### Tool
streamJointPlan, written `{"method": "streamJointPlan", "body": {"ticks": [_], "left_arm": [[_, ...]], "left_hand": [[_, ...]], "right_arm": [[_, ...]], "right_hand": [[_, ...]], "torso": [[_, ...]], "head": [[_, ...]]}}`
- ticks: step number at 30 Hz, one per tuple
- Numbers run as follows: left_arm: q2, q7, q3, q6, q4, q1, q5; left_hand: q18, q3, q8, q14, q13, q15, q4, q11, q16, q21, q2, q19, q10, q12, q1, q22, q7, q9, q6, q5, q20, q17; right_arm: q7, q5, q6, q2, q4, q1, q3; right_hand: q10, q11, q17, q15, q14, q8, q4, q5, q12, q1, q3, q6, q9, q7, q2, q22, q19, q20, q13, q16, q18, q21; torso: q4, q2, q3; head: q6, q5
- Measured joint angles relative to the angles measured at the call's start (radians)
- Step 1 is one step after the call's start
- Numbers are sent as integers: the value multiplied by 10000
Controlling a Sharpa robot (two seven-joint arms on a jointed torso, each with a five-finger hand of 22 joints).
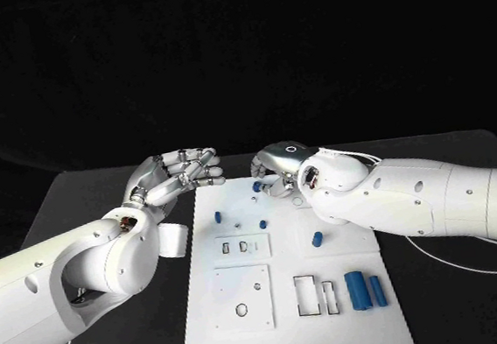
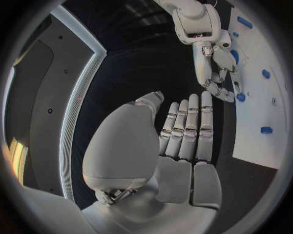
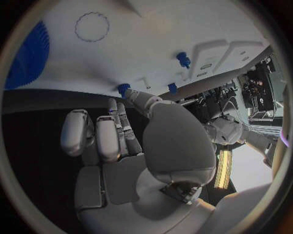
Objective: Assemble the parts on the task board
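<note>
Blue part at right hand fingertips; head view hides contact

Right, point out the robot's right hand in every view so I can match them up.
Head view: right hand at the far edge of the white board.
Left wrist view: beyond the left hand, fingers pointing at the board.
Right wrist view: mid-picture, fingertips near the board.
Shared landmark: the white board.

Right hand over the task board, fingertips touching a small blue part at its edge. Two more blue parts stand on the board nearby.
</note>
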State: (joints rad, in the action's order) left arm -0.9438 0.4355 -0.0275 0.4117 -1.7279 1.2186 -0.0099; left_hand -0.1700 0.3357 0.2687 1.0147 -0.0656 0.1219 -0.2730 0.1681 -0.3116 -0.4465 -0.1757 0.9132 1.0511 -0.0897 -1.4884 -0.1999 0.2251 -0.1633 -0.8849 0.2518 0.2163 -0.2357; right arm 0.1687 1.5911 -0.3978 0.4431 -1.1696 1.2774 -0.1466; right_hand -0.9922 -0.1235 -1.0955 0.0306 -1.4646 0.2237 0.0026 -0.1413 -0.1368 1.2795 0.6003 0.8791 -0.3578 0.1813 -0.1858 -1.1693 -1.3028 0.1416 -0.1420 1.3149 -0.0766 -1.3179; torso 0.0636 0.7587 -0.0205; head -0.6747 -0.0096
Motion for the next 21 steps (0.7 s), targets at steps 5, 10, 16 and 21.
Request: {"method": "streamJointPlan", "body": {"ticks": [5, 10, 16, 21], "left_arm": [[-3, -1, 0, -3, 7, 3, 0], [-15, -4, 0, -8, 14, 5, 1], [-62, -9, 0, -19, 39, 6, 1], [-82, -9, 0, -31, 80, 7, 1]], "left_hand": [[0, 0, 0, 0, 0, 0, 0, 0, 0, 0, 0, 0, 0, 0, 0, 0, 0, 0, 0, 0, 0, 0], [0, 0, 0, 0, 0, 0, 0, 0, 0, 0, 0, 0, 0, 0, 0, -8, 0, 0, 0, 0, 0, 0], [1, 0, 0, 0, 0, 0, 0, 0, 39, 0, 0, 0, 0, 0, 0, -7, 0, 0, 0, 0, 0, 1], [1, 0, 0, 0, 0, 0, 0, 0, 39, 0, 0, 0, 0, 0, 0, -6, 0, 0, 0, 0, 0, -8]], "right_arm": [[-9, -17, 14, 103, -136, -1, -1], [-10, -24, 3, 592, -681, 0, 0], [11, -212, -96, 2061, -2068, 46, 85], [25, -781, -114, 3206, -3008, 170, 159]], "right_hand": [[277, -33, 337, 54, 54, -175, 1, 0, 0, -23, -141, -251, 27, 5, -31, 446, 246, 33, 127, -178, -162, 323], [277, -33, 309, 54, 54, -175, 28, -81, 0, -14, -223, -241, 1, 2, -79, 397, 246, 33, 145, -178, -163, 323], [-388, 61, 27, 47, 48, -152, 141, -212, -505, -19, -336, 57, -105, 16, -84, -90, -145, -27, 90, 46, -163, 53], [-2083, 405, -552, -246, -19, -99, 376, -504, -1815, -415, -1041, 20, -210, -106, -480, -820, -634, -268, -687, 482, -163, -425]], "torso": [[-2, -5, 0], [-15, -11, 7], [-71, -36, 21], [-145, -69, 42]], "head": [[11, 11], [27, 11], [49, -3], [87, -39]]}}
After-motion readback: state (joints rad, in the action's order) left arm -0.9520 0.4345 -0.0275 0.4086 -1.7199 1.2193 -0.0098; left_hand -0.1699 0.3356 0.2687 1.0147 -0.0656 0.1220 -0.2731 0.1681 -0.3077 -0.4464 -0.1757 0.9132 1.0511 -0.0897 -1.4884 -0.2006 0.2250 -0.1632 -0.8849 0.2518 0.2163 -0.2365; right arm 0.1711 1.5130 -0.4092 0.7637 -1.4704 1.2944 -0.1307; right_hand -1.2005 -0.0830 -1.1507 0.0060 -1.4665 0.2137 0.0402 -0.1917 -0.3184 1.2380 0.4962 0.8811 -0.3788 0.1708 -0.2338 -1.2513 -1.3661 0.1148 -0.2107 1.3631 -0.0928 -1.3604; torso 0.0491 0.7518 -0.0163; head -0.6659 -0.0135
